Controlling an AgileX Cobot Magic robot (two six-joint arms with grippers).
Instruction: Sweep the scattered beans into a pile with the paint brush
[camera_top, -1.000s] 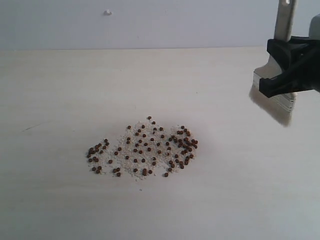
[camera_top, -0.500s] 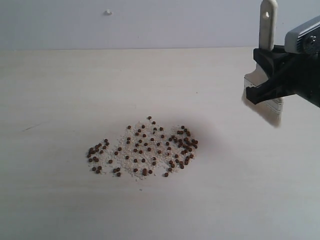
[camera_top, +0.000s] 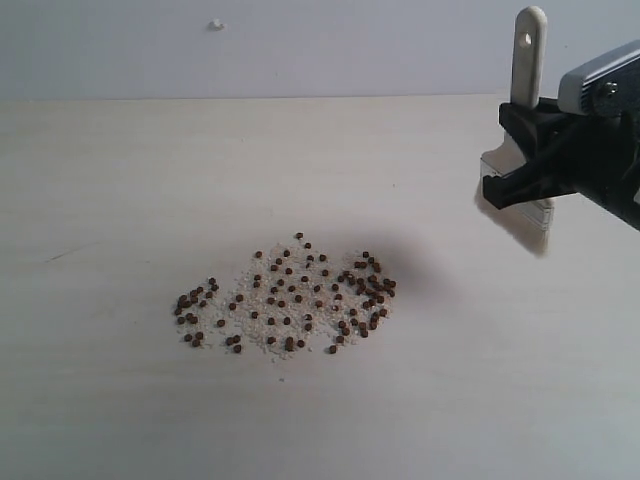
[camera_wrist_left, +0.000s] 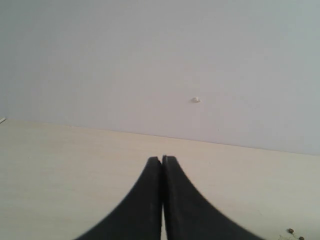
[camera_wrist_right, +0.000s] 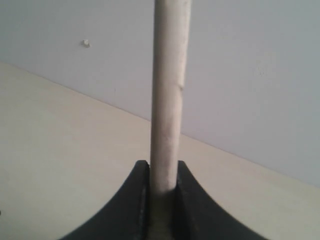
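Reddish-brown beans (camera_top: 290, 297) lie scattered over whitish crumbs on the middle of the pale table (camera_top: 120, 180). To their right and above the table, my right gripper (camera_top: 505, 150) is shut on the paint brush (camera_top: 527, 60), which it holds upright, handle up. The off-white bristles (camera_top: 528, 228) hang below the black fingers, clear of the beans. In the right wrist view the cream handle (camera_wrist_right: 170, 90) rises between the two jaws of the right gripper (camera_wrist_right: 163, 165). My left gripper (camera_wrist_left: 161, 159) is shut and empty above bare table. A few beans (camera_wrist_left: 295, 234) show at the corner of its view.
A grey wall (camera_top: 300, 45) stands behind the table, with a small white bump (camera_top: 215, 25) on it. A thin dark scratch (camera_top: 65, 254) marks the tabletop left of the beans.
My right gripper has carried the paint brush leftwards, toward the beans, and the handle's end has come into view. The beans and the left gripper have not moved.
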